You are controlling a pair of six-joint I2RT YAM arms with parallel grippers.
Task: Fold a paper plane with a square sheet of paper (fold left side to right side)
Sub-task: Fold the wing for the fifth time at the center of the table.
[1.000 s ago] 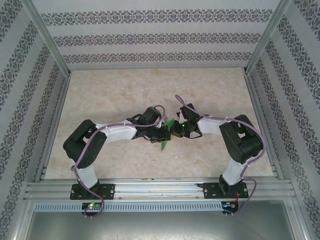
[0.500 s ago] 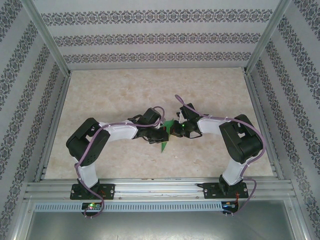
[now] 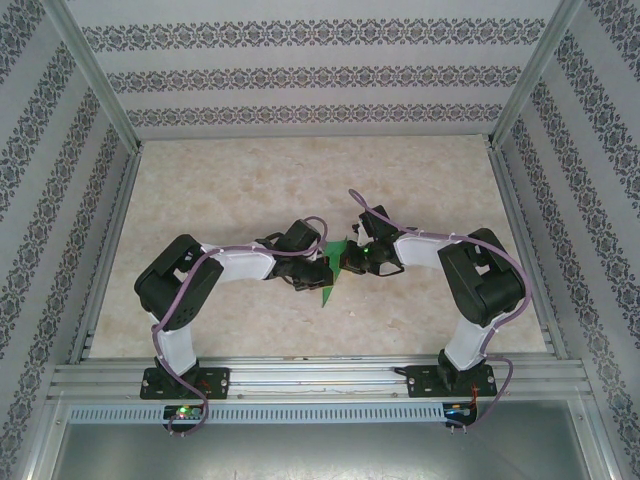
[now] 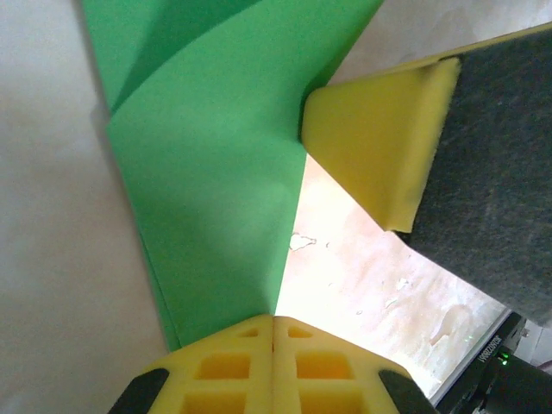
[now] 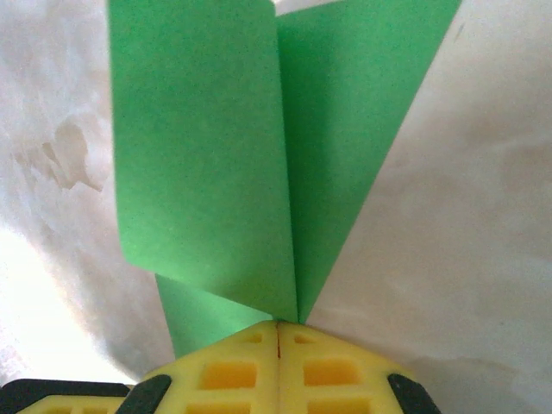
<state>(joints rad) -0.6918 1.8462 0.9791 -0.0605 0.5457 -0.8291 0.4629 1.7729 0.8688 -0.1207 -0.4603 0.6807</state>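
Observation:
The bright green paper point(image 3: 328, 290) is folded into a slim pointed paper plane shape and sits mid-table between the two arms. My left gripper point(image 3: 322, 272) is shut on it from the left. In the left wrist view the paper point(image 4: 207, 190) narrows down into the closed yellow pads point(image 4: 274, 321). My right gripper point(image 3: 346, 262) is shut on it from the right. In the right wrist view a raised flap and crease of the paper point(image 5: 259, 155) run into the closed jaws point(image 5: 278, 326). A right fingertip point(image 4: 379, 147) rests by the paper's edge.
The beige marbled tabletop point(image 3: 300, 180) stretches open behind the arms. Patterned walls and aluminium rails point(image 3: 520, 230) enclose it on three sides. A metal rail point(image 3: 320, 375) with both arm bases runs along the near edge.
The left gripper has moved lower and slightly left, and the right gripper has not moved. Both stay shut.

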